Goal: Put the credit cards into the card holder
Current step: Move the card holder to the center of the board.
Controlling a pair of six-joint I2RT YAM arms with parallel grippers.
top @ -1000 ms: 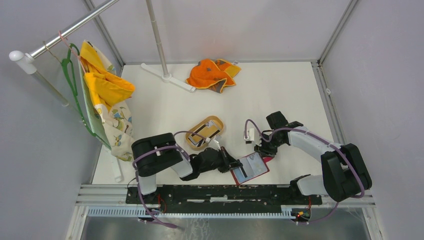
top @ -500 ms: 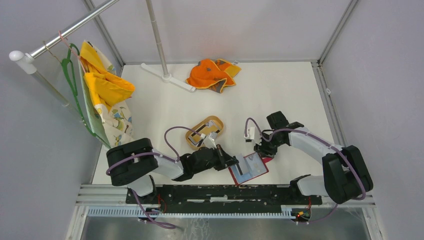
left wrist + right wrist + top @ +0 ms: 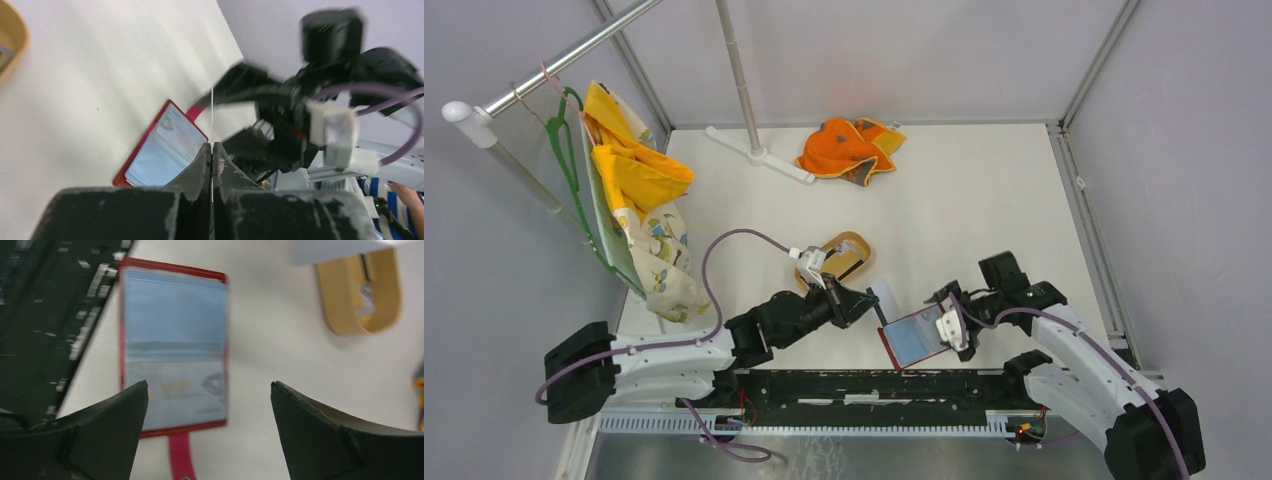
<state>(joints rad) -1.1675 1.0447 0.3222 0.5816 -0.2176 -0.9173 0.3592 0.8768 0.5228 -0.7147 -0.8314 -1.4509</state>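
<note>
White counter (image 3: 984,210) under everything. Far-left corner: clothes rack with bare metal rail (image 3: 574,55), yellow patterned garments (image 3: 639,180) hanging off it. Crumpled orange cloth (image 3: 849,145) at back centre.

Left arm (image 3: 664,352) and right arm (image 3: 1079,355), black and white, both stretched low along the near edge, meeting at centre front.

Tan oval wooden tray (image 3: 861,243) mid-counter, just behind the left wrist. Grey-white credit cards with dark stripes (image 3: 839,262) inside, partly hidden by the wrist. Count unclear.

Red leather-like folding card holder (image 3: 914,340) lying open and flat on the counter near the front edge, between the two hands. Pale blue-grey inside facing up. Red snap tab (image 3: 180,460) sticking out at the right hand's end.

Right hand (image 3: 954,335) at the holder's right end: spread wide, nothing between the fingers (image 3: 100,430). Wrist view at a slant onto the open holder, one finger to each side of the tab end. Touching or hovering: cannot tell.

Left hand (image 3: 864,303) pinched tight on one thin pale card (image 3: 886,300). Edge-on in the wrist view, just a thin line past the fingertips, pointing toward the holder. Card off the counter, just left of the holder's left edge, not in a pocket. Contact with the holder unclear.
</note>
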